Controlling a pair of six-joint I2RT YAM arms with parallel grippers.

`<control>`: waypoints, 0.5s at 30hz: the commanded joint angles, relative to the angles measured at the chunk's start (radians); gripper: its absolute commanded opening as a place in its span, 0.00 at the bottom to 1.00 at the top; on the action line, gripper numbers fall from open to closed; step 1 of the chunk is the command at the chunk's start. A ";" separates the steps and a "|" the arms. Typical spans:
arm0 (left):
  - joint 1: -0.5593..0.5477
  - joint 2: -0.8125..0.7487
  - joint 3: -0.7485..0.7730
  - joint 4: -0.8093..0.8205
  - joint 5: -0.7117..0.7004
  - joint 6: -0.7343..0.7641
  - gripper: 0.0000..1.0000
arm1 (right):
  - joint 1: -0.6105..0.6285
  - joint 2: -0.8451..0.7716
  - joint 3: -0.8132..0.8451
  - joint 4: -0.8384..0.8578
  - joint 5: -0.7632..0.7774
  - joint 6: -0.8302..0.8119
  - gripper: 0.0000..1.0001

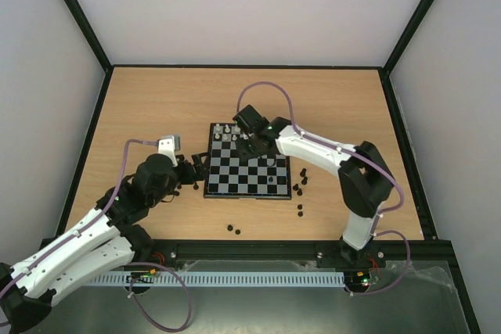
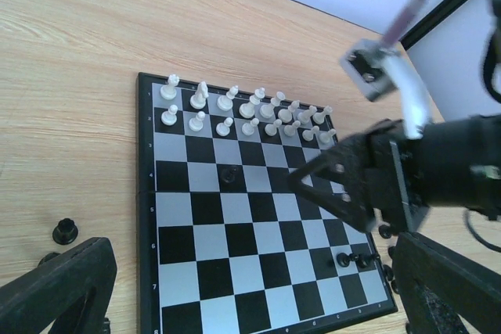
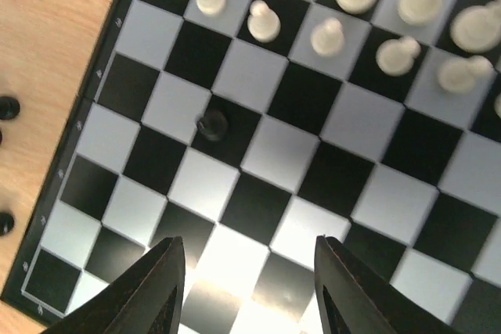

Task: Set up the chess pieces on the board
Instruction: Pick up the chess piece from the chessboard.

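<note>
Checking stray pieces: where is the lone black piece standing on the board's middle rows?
In the right wrist view, the lone black piece stands on a dark square of the board, toward its left edge, one empty row from the white pawns.

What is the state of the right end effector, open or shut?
Open. The right wrist view shows the right end effector above the chessboard, its fingers apart with nothing between them.

Wooden table (image 1: pixel 156 99): board (image 1: pixel 235 183), loose black pieces (image 1: pixel 300 210) beside.
</note>
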 commanded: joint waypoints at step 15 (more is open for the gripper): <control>0.009 -0.099 0.009 -0.072 -0.043 -0.001 1.00 | 0.011 0.348 0.329 -0.087 -0.053 -0.058 0.39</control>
